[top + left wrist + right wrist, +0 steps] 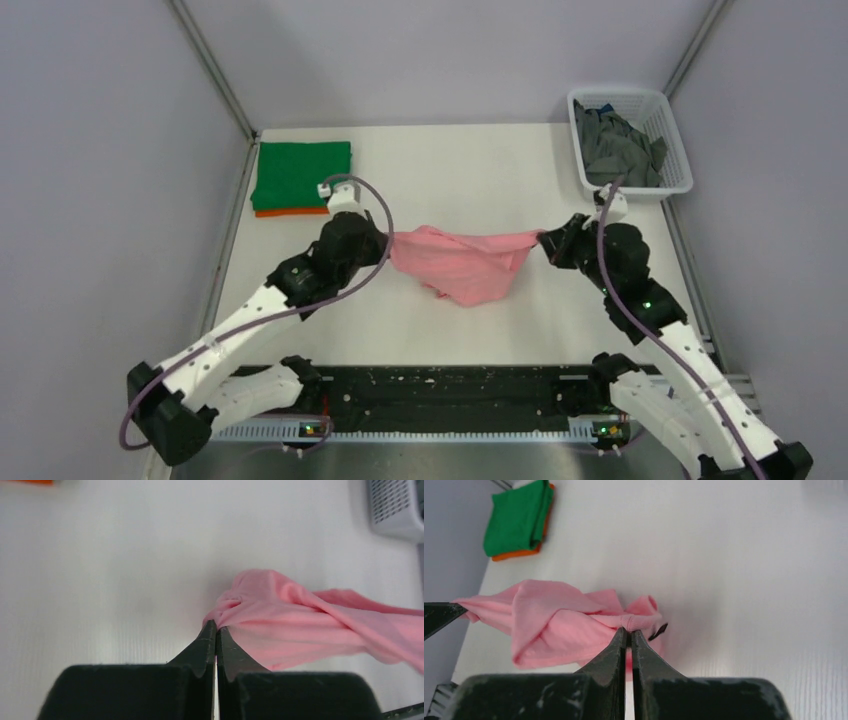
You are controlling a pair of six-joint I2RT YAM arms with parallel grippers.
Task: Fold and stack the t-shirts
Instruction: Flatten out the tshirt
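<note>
The left gripper (216, 626) has its two fingers pressed tight on one end of the pink t-shirt (460, 262). The right gripper (629, 631) pinches the other end the same way. The shirt is pulled out between them over the middle of the white table (480, 165), and its middle sags in a bunch. Far left, a folded green t-shirt (303, 172) lies on an orange t-shirt (290, 212). Dark grey t-shirts (618, 148) fill the white basket (679, 150) at the far right.
</note>
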